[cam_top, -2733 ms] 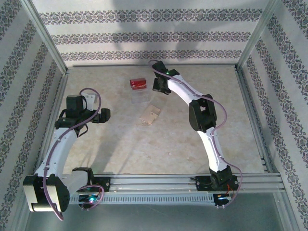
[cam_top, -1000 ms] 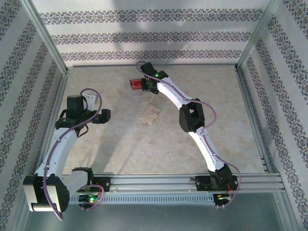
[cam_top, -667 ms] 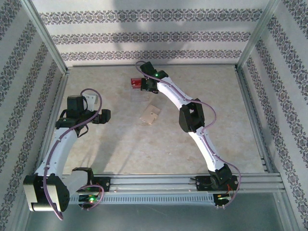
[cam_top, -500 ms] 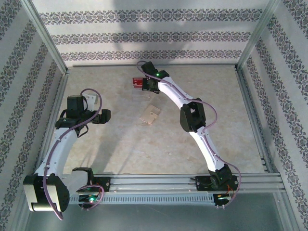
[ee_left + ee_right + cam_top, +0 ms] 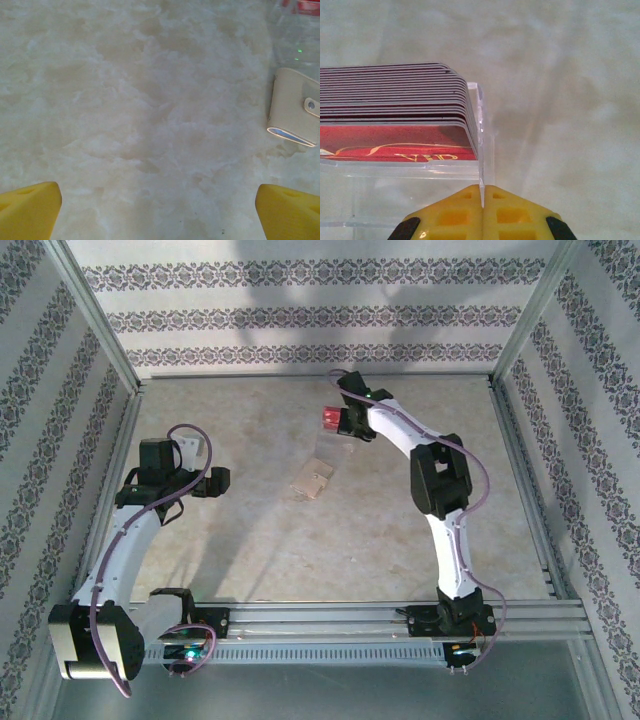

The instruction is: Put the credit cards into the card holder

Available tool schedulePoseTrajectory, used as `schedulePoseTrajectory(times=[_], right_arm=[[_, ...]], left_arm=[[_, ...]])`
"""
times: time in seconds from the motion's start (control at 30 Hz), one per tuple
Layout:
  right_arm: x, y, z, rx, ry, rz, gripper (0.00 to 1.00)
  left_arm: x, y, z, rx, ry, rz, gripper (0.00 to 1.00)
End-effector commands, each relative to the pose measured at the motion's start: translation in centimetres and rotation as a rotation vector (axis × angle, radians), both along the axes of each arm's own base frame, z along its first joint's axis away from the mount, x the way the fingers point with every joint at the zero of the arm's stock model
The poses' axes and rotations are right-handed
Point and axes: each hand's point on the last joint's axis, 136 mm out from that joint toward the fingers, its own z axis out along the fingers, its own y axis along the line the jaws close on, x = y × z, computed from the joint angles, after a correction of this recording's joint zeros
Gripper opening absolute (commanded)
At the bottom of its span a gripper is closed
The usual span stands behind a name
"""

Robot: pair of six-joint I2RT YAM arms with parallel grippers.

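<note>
Tabletop (image 5: 250, 540): pale marbled; patterned walls around
Right gripper (image 5: 482, 192): fingers pressed together on the thin side wall of the clear stand (image 5: 480, 100)
Cards (image 5: 395, 100): red stack resting in that stand; keep it level, as a tilt would likely spill them
Wallet (image 5: 313, 480): on the table near the stand; folded, tab snapped; probably needs opening first
Left gripper (image 5: 159, 206): fingers wide apart; free to steady the wallet

A robot lab booth, shown by its aluminium frame (image 5: 92, 315), wallpaper-patterned panels (image 5: 310, 315) (on three sides) and marble-look table (image 5: 300, 550).
</note>
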Motion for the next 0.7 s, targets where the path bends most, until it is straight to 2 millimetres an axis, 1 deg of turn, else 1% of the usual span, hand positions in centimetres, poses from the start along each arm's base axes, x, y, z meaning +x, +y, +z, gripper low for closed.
schedulePoseTrajectory(times=[0.0,0.1,0.2,0.27,0.37,0.43,0.53,0.67], right_arm=[[-1.5,-2.4,1.7,-0.003,-0.061,-0.104,0.00],[-4.3,-4.4,1.3,0.003,-0.076,-0.206,0.00],[-6.9,-5.8,1.0,0.047,-0.110,-0.309,0.00],[-8.8,-6.4,0.5,0.096,-0.124,-0.388,0.00],[-10.9,-6.4,-0.2,0.154,-0.148,-0.470,0.00],[-11.8,-6.0,-0.6,0.175,-0.153,-0.498,0.00],[-13.5,-6.0,-1.1,0.204,-0.155,-0.565,0.00],[-15.6,-6.7,-1.4,0.232,-0.164,-0.674,0.00]], left_arm=[[0.0,-0.5,0.2,0.005,-0.014,-0.023,1.00],[0.0,-0.7,0.1,-0.002,-0.012,-0.029,0.99],[0.0,-0.9,0.0,-0.003,-0.008,-0.038,0.99],[0.0,-1.1,0.0,-0.005,-0.008,-0.041,0.99],[0.0,-1.4,0.0,-0.008,-0.010,-0.052,0.99],[-0.1,-1.6,-0.2,-0.006,-0.006,-0.059,1.00],[-0.2,-1.7,-0.1,-0.005,-0.003,-0.062,1.00],[-0.2,-2.0,0.0,-0.004,-0.013,-0.074,0.99]])
